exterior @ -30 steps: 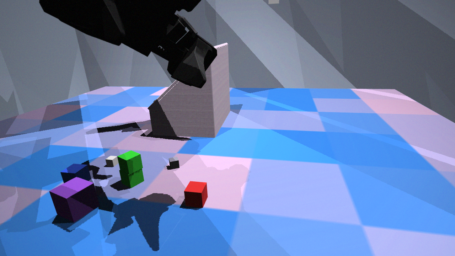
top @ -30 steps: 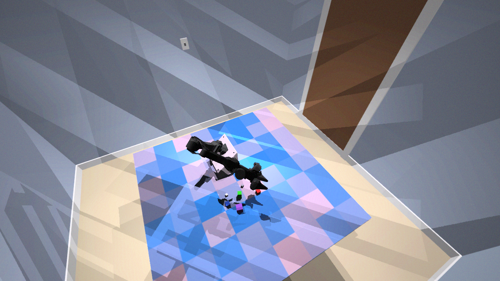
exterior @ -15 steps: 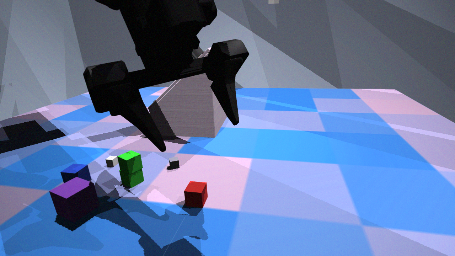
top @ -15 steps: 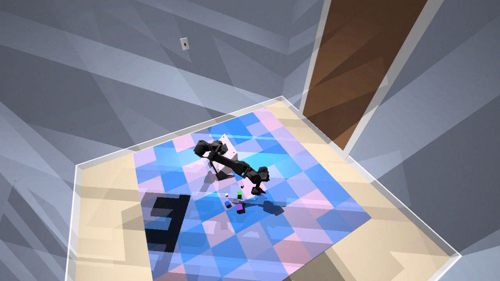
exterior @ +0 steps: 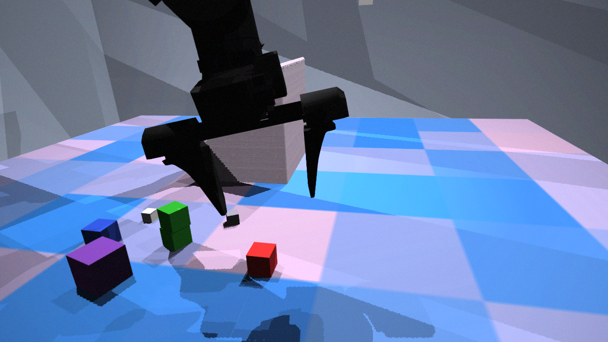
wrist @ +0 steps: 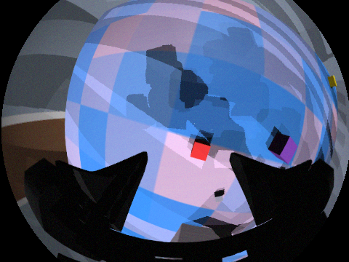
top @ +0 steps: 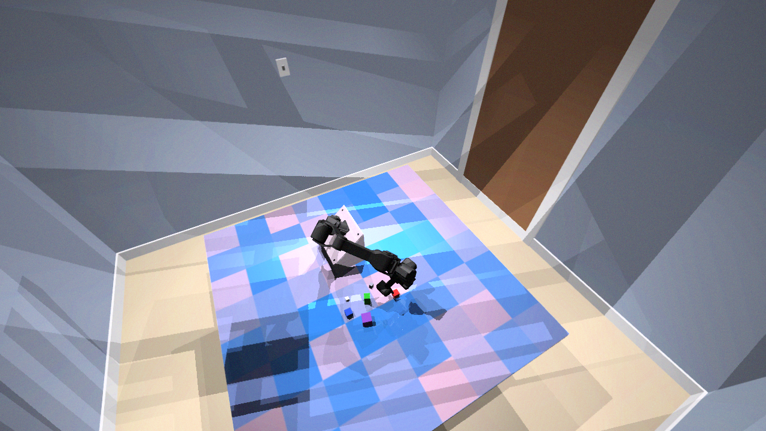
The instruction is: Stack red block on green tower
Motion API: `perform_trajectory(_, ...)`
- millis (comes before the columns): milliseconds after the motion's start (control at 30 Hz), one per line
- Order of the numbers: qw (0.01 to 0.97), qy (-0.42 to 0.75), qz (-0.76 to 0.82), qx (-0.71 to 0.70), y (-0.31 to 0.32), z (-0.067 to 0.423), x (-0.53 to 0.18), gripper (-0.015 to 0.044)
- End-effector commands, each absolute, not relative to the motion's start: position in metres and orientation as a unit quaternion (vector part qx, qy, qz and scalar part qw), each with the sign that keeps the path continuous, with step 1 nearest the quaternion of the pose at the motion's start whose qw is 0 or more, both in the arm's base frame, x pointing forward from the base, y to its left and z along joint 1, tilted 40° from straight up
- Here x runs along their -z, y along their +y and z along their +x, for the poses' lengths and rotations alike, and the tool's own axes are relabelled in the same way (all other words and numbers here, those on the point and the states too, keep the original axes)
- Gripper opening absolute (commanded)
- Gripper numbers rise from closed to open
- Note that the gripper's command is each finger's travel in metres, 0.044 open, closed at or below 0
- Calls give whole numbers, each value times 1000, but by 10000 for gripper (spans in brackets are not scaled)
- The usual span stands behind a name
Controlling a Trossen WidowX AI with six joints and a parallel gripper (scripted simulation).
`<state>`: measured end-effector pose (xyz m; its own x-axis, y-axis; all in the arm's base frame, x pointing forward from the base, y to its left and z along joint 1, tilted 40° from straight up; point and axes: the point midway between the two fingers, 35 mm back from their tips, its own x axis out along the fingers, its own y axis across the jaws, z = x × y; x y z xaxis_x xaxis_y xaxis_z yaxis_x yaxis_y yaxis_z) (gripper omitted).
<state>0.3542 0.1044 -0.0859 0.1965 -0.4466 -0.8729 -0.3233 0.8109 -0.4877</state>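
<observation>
The red block [top: 395,293] [exterior: 261,260] [wrist: 201,151] sits on the checkered mat, to the right of the green tower in the exterior view. The green tower [top: 367,297] [exterior: 174,225] stands upright, two blocks high, with its top block slightly offset. My gripper [exterior: 267,205] [wrist: 190,157] is wide open and empty, its fingers pointing down. In the exterior view its tips are above the red block in the picture, with one finger nearer the tower. In the wrist view the red block shows between and just beyond the tips, and the tower is hidden.
A purple block [top: 366,318] [exterior: 99,263] [wrist: 288,149] and a blue block [top: 348,312] [exterior: 99,229] are left of the tower in the exterior view. A small white block [exterior: 148,215] is behind it. A small grey block [exterior: 232,218] [wrist: 219,193] is near the left finger.
</observation>
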Motion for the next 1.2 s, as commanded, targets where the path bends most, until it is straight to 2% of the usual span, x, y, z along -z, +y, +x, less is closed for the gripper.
perform_trajectory(0, 701, 640, -288, 126, 98, 350, 85, 440)
perform_trajectory(167, 693, 635, -279, 197, 92, 347, 82, 440)
perform_trajectory(1167, 692, 635, -279, 197, 55, 355, 129, 440)
